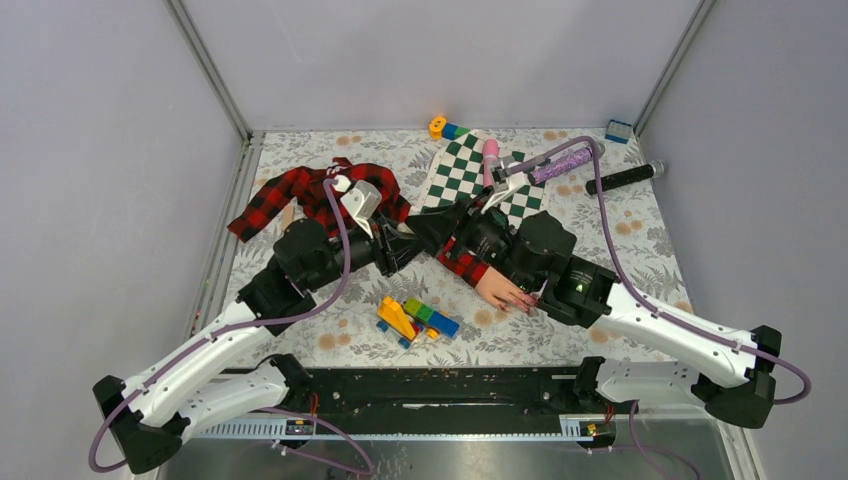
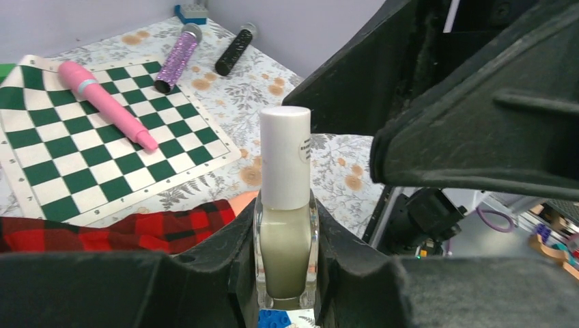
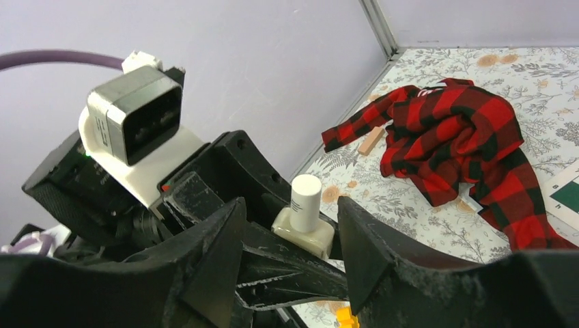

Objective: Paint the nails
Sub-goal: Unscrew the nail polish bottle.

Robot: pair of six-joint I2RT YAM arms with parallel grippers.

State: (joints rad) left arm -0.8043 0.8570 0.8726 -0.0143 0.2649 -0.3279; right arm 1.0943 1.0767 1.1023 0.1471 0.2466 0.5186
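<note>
Judging by the white cap (image 2: 285, 157) on the bottle (image 2: 285, 239), no brush is out and painting has not begun; uncapping and every nail are left. My left jaws are clenched on the bottle, upright. My right jaws are released, one finger on either side of the cap, not touching it. The nails (image 1: 525, 303) are on the mannequin hand (image 1: 500, 288), flat on the counter (image 1: 650, 250) beside my right arm, too small to count. Counts: one bottle, one hand, one chessboard (image 1: 470, 170), three toy microphones.
</note>
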